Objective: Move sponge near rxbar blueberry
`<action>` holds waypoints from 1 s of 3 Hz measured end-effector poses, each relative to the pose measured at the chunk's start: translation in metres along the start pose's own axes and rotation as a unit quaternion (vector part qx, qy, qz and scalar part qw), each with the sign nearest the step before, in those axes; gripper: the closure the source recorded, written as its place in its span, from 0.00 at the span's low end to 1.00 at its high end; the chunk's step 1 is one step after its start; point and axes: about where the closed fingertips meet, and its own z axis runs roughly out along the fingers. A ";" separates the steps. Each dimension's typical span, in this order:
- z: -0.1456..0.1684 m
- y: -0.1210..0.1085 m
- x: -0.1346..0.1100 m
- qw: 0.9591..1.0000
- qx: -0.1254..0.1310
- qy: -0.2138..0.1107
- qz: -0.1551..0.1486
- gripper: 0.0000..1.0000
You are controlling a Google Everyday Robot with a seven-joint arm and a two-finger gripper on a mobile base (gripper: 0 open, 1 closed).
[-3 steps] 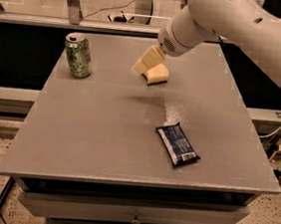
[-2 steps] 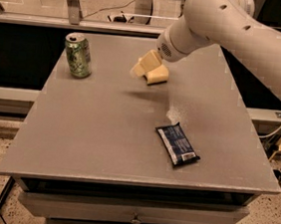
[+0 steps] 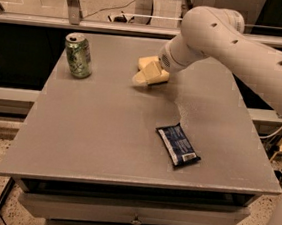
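Note:
The pale yellow sponge [image 3: 159,76] lies on the grey table [image 3: 94,129] at the far middle, mostly covered by my gripper [image 3: 144,70], which has come down right at it from the upper right. The sponge blends with the gripper's cream parts, but it is not held yet. The rxbar blueberry [image 3: 177,145], a dark navy foil bar with white print, lies flat near the table's front right, well apart from the sponge.
A green soda can [image 3: 78,55] stands upright at the far left of the table. My large white arm [image 3: 238,49] reaches in from the upper right. Drawers sit below the table's front edge [image 3: 139,179].
My gripper has moved lower, down onto the sponge. The bar and the can have not moved.

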 end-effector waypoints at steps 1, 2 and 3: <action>0.016 0.005 0.000 1.000 -0.010 0.006 0.009 0.18; 0.024 0.009 0.001 0.999 -0.036 0.006 0.016 0.49; 0.020 0.009 -0.002 0.999 -0.036 0.006 0.016 0.72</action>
